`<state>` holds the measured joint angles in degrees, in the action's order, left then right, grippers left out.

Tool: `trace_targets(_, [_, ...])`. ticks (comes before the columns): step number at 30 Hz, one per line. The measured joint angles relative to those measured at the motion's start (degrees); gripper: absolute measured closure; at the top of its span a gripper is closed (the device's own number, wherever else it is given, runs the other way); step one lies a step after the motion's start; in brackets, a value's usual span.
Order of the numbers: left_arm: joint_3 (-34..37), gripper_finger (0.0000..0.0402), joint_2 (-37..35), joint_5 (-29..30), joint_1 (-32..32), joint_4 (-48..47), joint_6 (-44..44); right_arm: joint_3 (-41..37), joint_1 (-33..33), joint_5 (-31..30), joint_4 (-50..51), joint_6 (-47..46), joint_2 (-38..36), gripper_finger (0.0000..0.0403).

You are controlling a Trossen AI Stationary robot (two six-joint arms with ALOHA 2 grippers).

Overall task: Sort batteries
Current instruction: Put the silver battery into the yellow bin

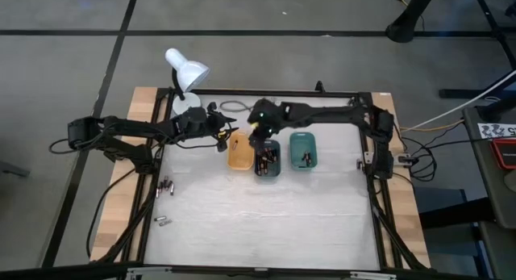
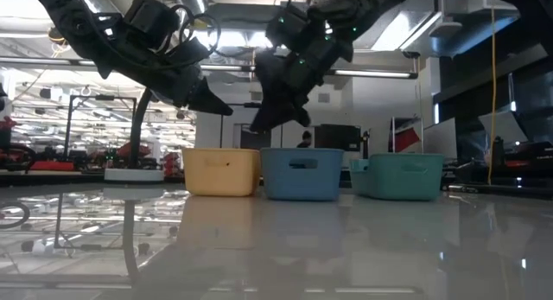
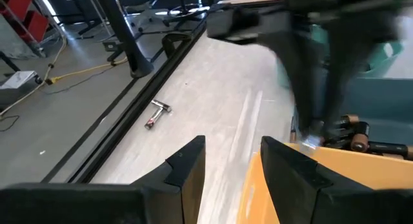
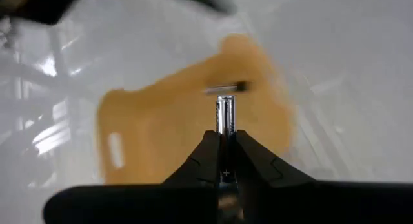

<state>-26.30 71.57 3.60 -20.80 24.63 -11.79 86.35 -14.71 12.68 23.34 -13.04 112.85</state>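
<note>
Now, right end effector (image 4: 225, 137): clamped narrow on one battery (image 4: 224, 114), held end-out so it can fall cleanly.
Position: above the orange tray (image 1: 239, 150), likely its target bin.
Left end effector (image 3: 232, 161): fingers apart, nothing between them, hovering beside the same tray.
Other batteries: some in the blue tray (image 1: 268, 159) and green tray (image 1: 303, 150); strays (image 1: 167, 185) on the counter (image 1: 266, 215) near its left edge, unsorted.

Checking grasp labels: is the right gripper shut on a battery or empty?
Shut on a battery. In the right wrist view the right gripper pinches a silvery cylinder that sticks out above the orange tray.
</note>
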Motion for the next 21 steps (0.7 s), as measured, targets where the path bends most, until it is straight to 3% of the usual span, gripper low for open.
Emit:
trace_targets(10, [0.0,0.0261,0.0,0.0,0.5,1.5,1.9,0.0,2.5,-1.8,-6.9,-0.1,5.0,0.0352])
trace_targets(21, [0.0,0.0261,0.0,0.0,1.0,1.4,1.0,0.0,2.3,-2.1,-6.3,1.2,5.1,0.0237])
